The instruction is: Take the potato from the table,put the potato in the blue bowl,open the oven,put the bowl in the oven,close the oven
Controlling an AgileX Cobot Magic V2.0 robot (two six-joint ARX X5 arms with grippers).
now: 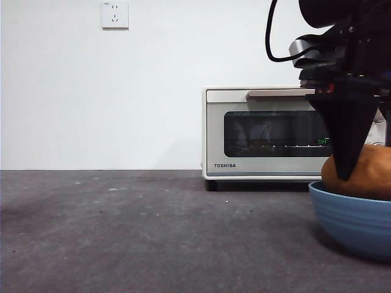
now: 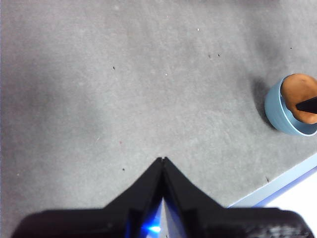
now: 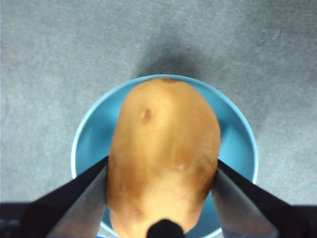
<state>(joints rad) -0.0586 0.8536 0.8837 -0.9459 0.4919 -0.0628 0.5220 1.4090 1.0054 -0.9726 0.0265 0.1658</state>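
The orange-brown potato (image 1: 374,176) (image 3: 163,148) is held in the blue bowl (image 1: 351,220) (image 3: 89,144) at the table's near right. My right gripper (image 1: 346,174) (image 3: 161,173) comes down from above, its two black jaws pressed against the potato's sides, shut on it. The cream-white oven (image 1: 263,133) stands behind, with its dark glass door closed. My left gripper (image 2: 162,161) hovers shut over the bare grey table (image 2: 124,89), holding nothing. The left wrist view shows the bowl (image 2: 276,106) and potato (image 2: 296,91) far off to one side.
A white wall with a power socket (image 1: 115,14) stands behind the table (image 1: 134,232). The table's pale edge (image 2: 277,186) runs close to the bowl in the left wrist view.
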